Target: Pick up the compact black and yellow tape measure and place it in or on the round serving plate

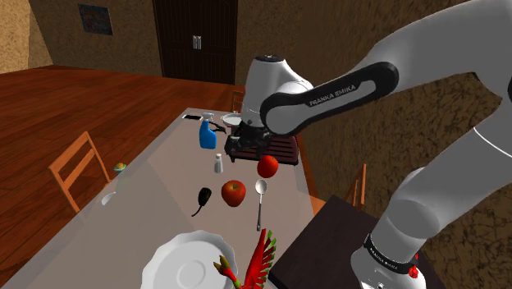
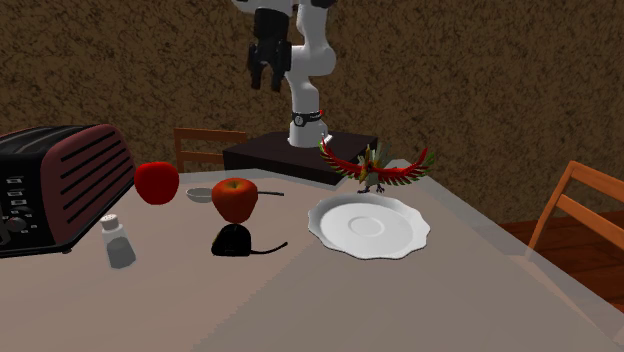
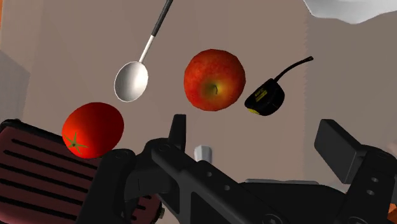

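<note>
The tape measure (image 1: 204, 197) (image 2: 235, 240) (image 3: 266, 98) is a small black case with a yellow label and a thin black tail, lying on the table beside a red apple (image 1: 234, 193) (image 2: 235, 198) (image 3: 214, 79). The round white plate (image 1: 187, 261) (image 2: 368, 226) (image 3: 347, 7) with a wavy rim sits further along the table toward the shoulder view's bottom. My gripper (image 2: 265, 65) (image 3: 257, 143) hangs high above the table near the toaster, open and holding nothing, well short of the tape measure.
A tomato (image 1: 267, 166) (image 3: 93, 129), a spoon (image 1: 260, 197) (image 3: 132, 81), a salt shaker (image 1: 218, 162) (image 2: 118, 240) and a dark toaster (image 2: 55, 185) lie near the apple. A red bird figure (image 1: 254, 267) (image 2: 375, 167) stands by the plate. A blue spray bottle (image 1: 208, 131) stands on the table, and chairs (image 1: 78, 168) flank it.
</note>
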